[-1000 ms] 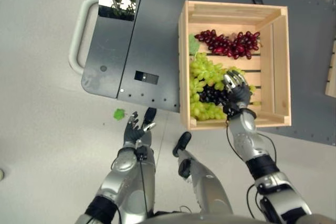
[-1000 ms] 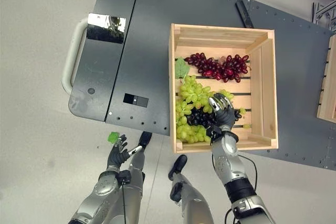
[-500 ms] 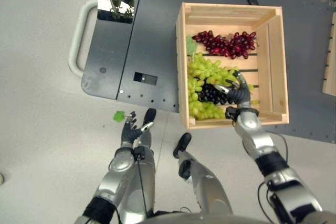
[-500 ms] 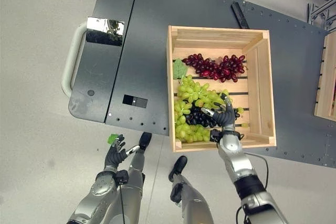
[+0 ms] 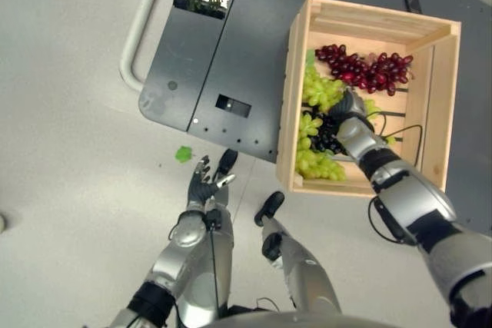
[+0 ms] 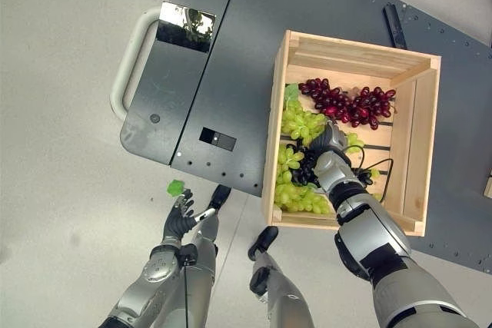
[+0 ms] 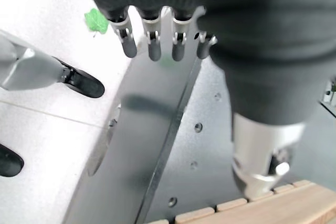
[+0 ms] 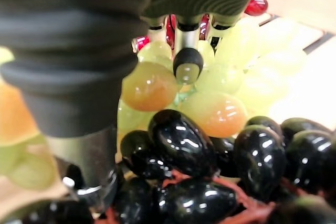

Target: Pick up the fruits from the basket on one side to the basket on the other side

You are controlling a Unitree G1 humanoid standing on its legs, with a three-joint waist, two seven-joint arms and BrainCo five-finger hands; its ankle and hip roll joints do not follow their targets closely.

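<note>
Right hand (image 6: 329,142) reaches into the crate (image 6: 420,159), fingers spread just over the black grapes (image 6: 305,168), with green grapes (image 6: 301,122) just beside it and red grapes (image 6: 350,102) beyond. Left hand (image 5: 203,186) hangs spread above the floor, near a green leaf (image 5: 184,154).

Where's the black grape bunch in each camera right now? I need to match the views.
Left eye view: black grapes in the wooden crate, beside the right hand.
Right eye view: same bunch, between green grapes.
Right wrist view: glossy black grapes close below the fingers.
Left wrist view: absent.
Shared landmark: the crate.
</note>
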